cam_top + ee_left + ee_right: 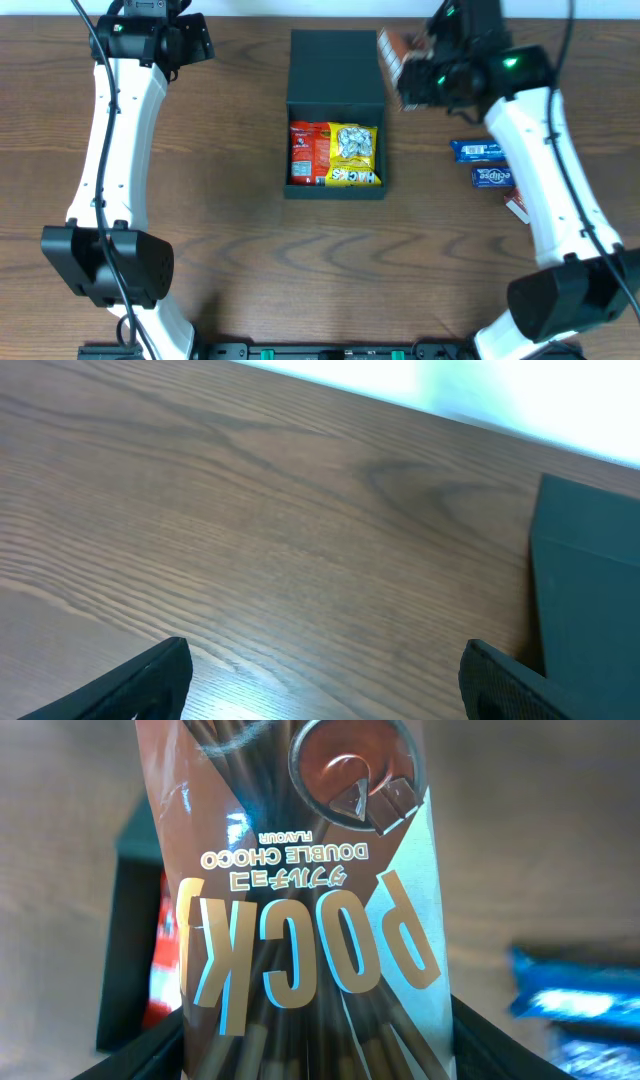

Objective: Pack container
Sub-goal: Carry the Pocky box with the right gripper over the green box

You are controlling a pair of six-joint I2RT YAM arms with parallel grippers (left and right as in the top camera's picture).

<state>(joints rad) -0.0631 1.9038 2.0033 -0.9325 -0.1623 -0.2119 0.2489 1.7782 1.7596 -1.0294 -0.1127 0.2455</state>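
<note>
The container (335, 100), a dark teal-grey box with its flap lid folded back, sits at the table's middle and holds a red packet (306, 152) and a yellow packet (354, 155). My right gripper (408, 72) is shut on a brown Pocky box (300, 890), lifted in the air just right of the container's lid (334, 66). In the right wrist view the Pocky box fills the frame between both fingers, with the container (125, 950) below left. My left gripper (325, 685) hangs open over bare wood, left of the container (590, 580).
Two blue packets (480, 150) (492, 178) and a small red-brown packet (517, 208) lie on the wooden table (230, 220) to the right of the container, under the right arm. The table's far edge (400, 400) is close behind the left gripper.
</note>
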